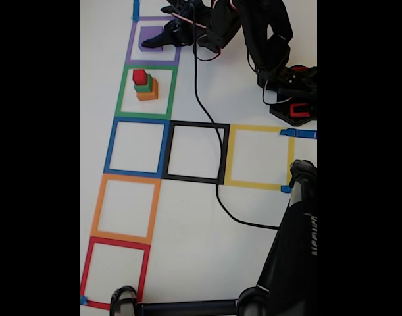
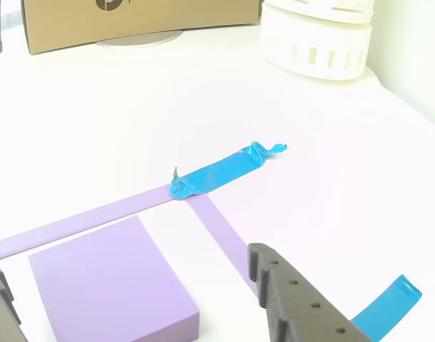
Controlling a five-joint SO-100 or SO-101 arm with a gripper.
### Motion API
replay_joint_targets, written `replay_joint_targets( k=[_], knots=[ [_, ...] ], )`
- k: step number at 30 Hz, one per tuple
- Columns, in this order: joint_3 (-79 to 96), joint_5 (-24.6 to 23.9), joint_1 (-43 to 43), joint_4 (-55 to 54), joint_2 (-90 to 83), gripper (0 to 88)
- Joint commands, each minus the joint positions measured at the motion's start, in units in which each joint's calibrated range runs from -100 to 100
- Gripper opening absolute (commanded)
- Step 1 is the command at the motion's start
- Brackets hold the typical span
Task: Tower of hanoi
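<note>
While pincer (image 2: 142,299) straddles purple block (image 2: 110,281), wide open, nothing held: centring needed, then jaws closed squarely.

No readable text, perhaps a partial logo on cardboard box (image 2: 132,21)

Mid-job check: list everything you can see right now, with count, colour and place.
Tape squares: seven outlines on the white table; purple, green, blue, orange, red running down the fixed view, black and yellow to the right of blue.
Purple block: one, flat, inside the purple square.
Block stack: one, in the green square; orange base, green middle, red top.
Blue tape strips: several, at square corners.
Black cable: one, crossing the black square.
Cardboard box: one, brown, table's far edge.
White slotted cylinder: one, beside the box.
Pincer: one, black, open astride the purple block.
</note>
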Motion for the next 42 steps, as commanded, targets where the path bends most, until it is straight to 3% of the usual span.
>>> replay_joint_targets(
  k=[1, 42],
  knots=[
    [-1.7, 0.0, -1.8, -3.3, 0.8, 40.8],
    [-5.0, 0.0, -3.5, -8.1, 8.8, 33.7]
  ],
)
